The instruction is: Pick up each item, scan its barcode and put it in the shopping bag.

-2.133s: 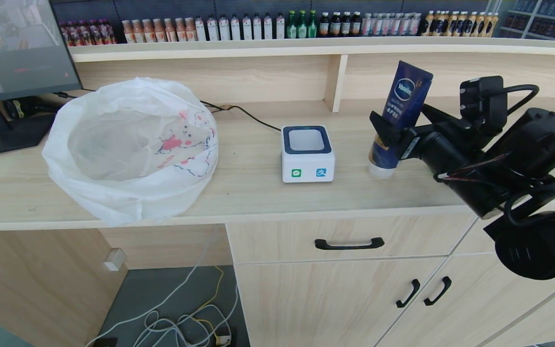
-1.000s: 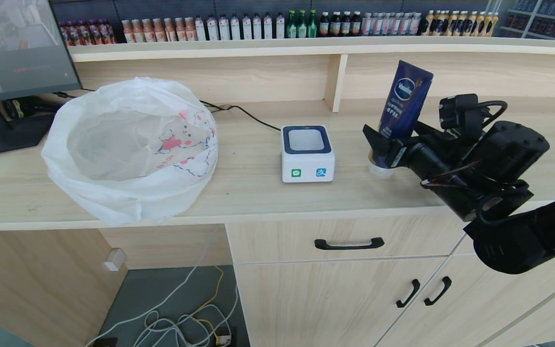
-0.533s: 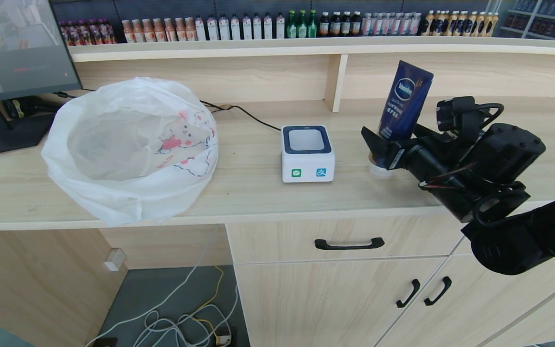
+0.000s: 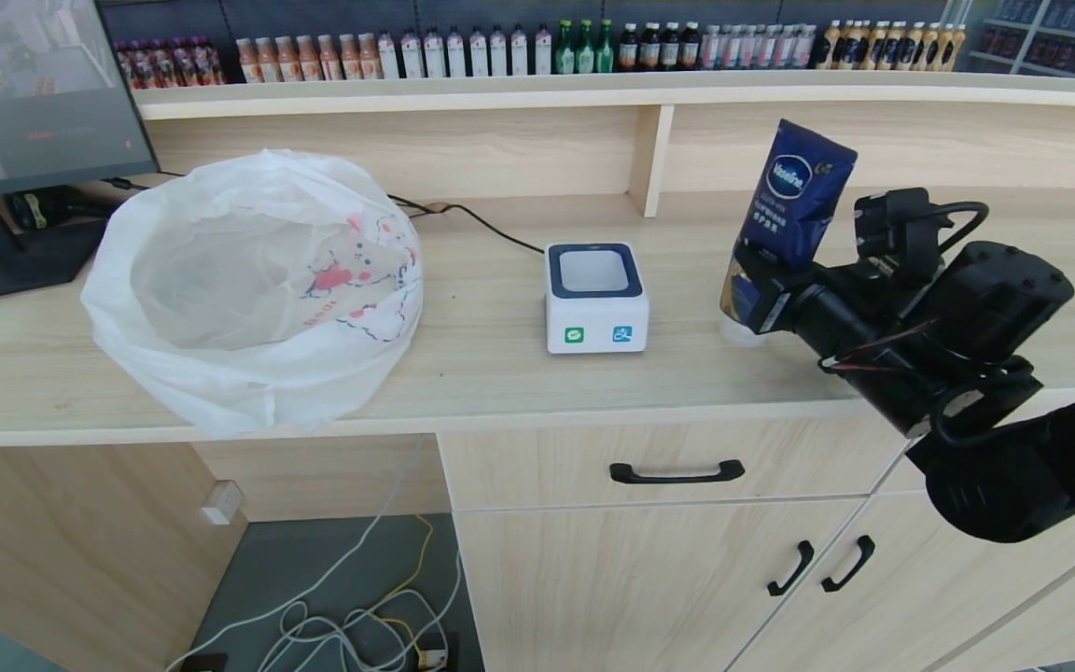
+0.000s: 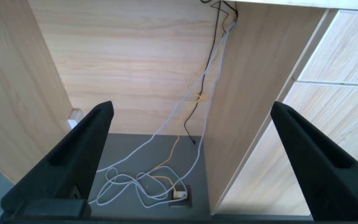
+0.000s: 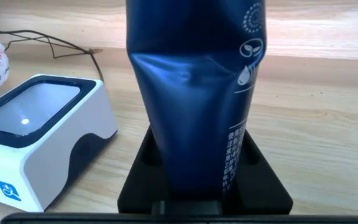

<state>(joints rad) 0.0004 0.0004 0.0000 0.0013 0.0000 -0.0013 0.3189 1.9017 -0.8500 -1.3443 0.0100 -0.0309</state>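
Gripping tube point(image 4: 785, 215) around its body above the cap, right gripper point(image 4: 761, 289) holds it upright, probably leaving the printed upper part free to scan. Scanner point(image 4: 593, 297) is near its left, bag point(image 4: 248, 280) beyond. Left gripper point(image 5: 191, 112) hangs open, idle.

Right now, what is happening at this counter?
The robot's right hand is shut on the lower part of a blue tube. The tube stands almost upright at the right of the counter, beside the white scanner, and is not yet over it. The white shopping bag stands open at the left. The left hand hangs open below the counter and holds nothing.
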